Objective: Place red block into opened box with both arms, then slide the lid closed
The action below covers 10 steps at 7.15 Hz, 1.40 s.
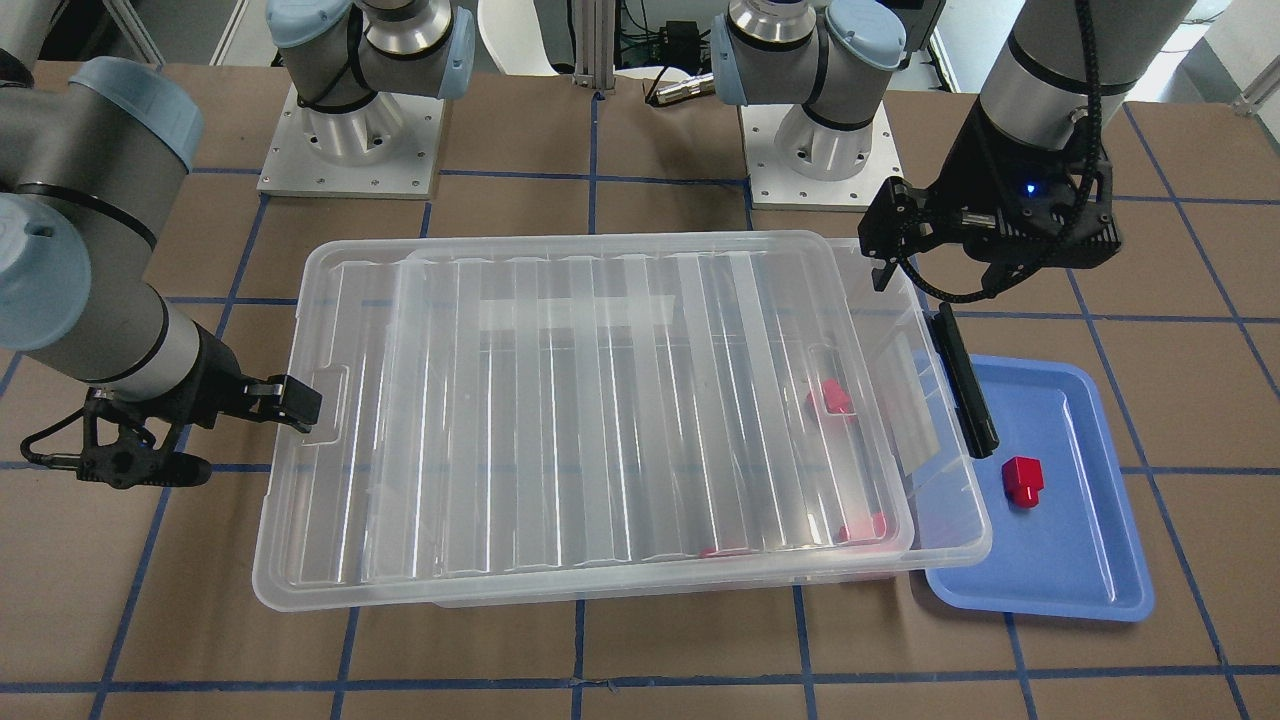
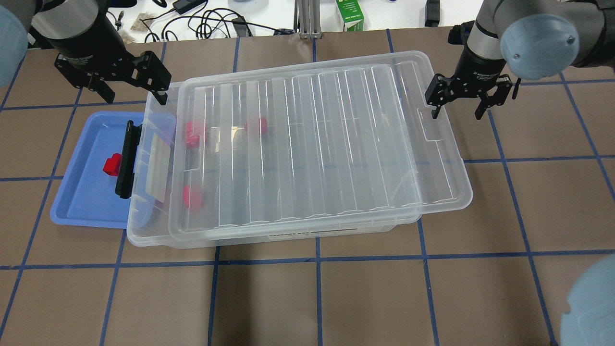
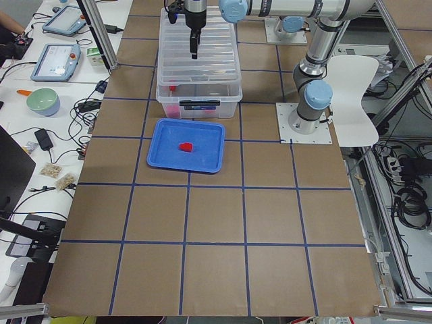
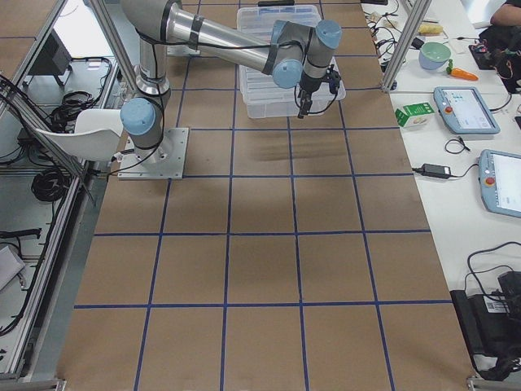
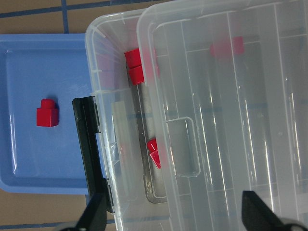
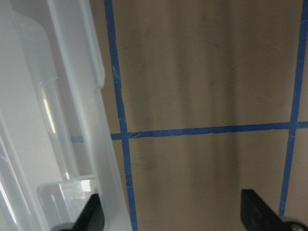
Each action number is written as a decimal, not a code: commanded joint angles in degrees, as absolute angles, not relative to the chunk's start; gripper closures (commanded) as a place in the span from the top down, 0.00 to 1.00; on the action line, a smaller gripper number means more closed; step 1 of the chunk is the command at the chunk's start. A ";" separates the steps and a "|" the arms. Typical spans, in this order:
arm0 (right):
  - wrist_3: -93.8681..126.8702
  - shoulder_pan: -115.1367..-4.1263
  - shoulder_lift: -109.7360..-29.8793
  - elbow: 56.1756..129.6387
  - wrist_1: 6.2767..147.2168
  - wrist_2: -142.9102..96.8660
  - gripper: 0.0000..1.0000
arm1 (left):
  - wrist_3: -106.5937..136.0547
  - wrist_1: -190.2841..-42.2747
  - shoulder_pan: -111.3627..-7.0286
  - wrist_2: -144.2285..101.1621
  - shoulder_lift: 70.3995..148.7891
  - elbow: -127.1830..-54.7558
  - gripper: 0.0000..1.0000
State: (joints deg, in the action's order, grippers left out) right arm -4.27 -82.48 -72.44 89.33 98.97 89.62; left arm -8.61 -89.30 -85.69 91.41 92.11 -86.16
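The clear box [image 2: 144,226] stands mid-table with its black clip [image 2: 126,161] toward the blue tray. The ribbed lid [image 2: 312,144] lies on it, skewed; it overhangs the end away from the clip and leaves a strip by the clip uncovered. Three red blocks [image 2: 192,134] [image 2: 257,126] [image 2: 192,196] lie inside the box. One more red block [image 2: 113,165] [image 5: 47,113] sits in the tray. My left gripper [image 2: 134,93] hovers open above the box's clip-end corner, holding nothing. At the lid's other short end my right gripper [image 2: 456,114] is also open and empty.
The blue tray [image 2: 81,202] lies beside the box's clip end. The arm bases [image 1: 350,150] stand behind the box. Cables and a green carton [image 2: 350,14] lie beyond the table's edge opposite the arm bases. Brown table surface with blue tape lines surrounds everything.
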 commanded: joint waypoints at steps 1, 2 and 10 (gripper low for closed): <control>-6.15 -80.78 -72.51 89.12 98.88 92.43 1.00 | -8.61 -89.30 -85.69 91.41 92.11 -86.22 1.00; -6.94 -80.25 -72.51 89.12 98.79 93.07 1.00 | -8.61 -89.30 -85.69 91.41 92.11 -86.22 1.00; -15.47 -75.50 -72.51 88.86 98.88 96.59 1.00 | -8.61 -89.38 -85.69 91.41 92.02 -86.22 1.00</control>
State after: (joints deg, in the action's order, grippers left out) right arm -14.27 -76.36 -72.58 88.92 98.91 96.50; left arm -8.61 -89.39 -85.69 91.38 92.02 -86.22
